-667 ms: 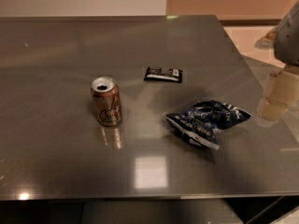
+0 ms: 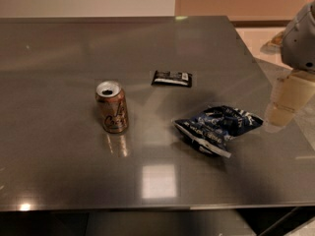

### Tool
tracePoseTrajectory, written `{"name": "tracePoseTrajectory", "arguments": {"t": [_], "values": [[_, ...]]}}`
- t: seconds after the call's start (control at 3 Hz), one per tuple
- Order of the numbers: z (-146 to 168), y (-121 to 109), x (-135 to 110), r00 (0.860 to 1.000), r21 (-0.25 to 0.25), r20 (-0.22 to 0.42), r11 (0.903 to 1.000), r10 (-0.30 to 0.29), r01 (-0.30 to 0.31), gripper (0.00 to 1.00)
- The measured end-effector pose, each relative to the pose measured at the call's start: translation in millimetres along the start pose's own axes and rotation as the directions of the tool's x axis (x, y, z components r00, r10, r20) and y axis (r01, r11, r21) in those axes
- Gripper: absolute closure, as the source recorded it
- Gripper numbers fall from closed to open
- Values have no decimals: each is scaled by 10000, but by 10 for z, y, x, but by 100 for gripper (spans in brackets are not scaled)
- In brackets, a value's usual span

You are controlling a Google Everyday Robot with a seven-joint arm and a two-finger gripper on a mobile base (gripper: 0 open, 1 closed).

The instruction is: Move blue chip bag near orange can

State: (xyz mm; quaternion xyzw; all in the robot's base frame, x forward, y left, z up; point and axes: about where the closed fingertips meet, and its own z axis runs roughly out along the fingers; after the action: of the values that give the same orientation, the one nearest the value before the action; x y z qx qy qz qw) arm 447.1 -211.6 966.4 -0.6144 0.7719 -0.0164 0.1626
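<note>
Nearest, the dark grey table (image 2: 59,181) shows a pale square glare (image 2: 157,181) close to its front edge. Just beyond that, right of centre, the blue chip bag (image 2: 216,128) lies flat and crumpled. Its long axis runs roughly left to right, the right end a little farther back, and a white sealed edge runs along its near side. Well to its left stands the orange can (image 2: 112,107) — upright, silver top and opened mouth facing up, script lettering towards the camera. Bag and can are apart, with bare table between them.

The gripper (image 2: 281,107) hangs at the right edge, just beside the bag's right end and not touching it — it is wide open. Farther back, between can and bag, a small black packet (image 2: 171,77) lies flat, its long side also left to right.
</note>
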Motion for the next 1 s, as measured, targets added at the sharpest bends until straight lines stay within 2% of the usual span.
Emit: {"name": "tracePoseTrajectory", "arguments": {"t": [0.67, 1.0], "values": [[485, -21, -68, 9971, -614, 475, 9962, -588, 616, 0], [704, 13, -56, 9943, -1000, 605, 9906, -873, 930, 0]]}}
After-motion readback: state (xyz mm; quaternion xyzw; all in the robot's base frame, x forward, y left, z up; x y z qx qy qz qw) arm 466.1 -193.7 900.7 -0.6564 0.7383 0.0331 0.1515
